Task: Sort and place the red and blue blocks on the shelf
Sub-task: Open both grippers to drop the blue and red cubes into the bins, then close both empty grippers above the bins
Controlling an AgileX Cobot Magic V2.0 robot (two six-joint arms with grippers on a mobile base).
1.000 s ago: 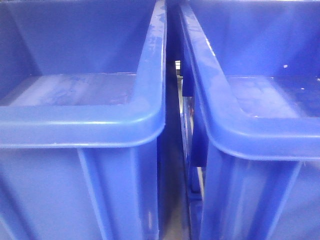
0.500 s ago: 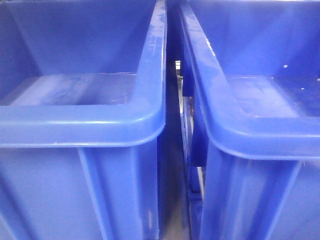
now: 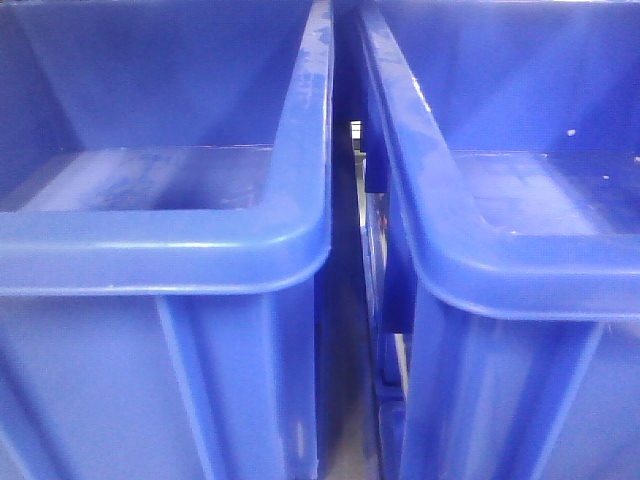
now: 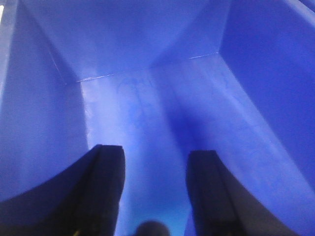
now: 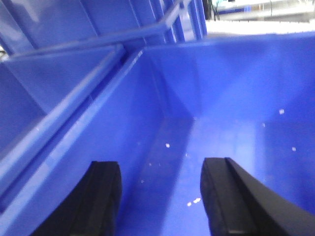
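No red or blue blocks show in any view. Two blue plastic bins stand side by side on the shelf, the left bin (image 3: 200,250) and the right bin (image 3: 520,270). My left gripper (image 4: 155,162) is open and empty, its black fingers pointing mostly forward and slightly down toward a blue bin whose bare floor (image 4: 147,113) lies below. My right gripper (image 5: 160,177) is open and empty over the floor (image 5: 236,162) of the other bin, which carries a few white specks. Neither gripper shows in the front view.
A narrow gap (image 3: 352,300) runs between the two bins. In the right wrist view the rim (image 5: 64,118) of the neighbouring bin lies to the left, and a bright strip (image 5: 256,10) shows beyond the bin's far wall.
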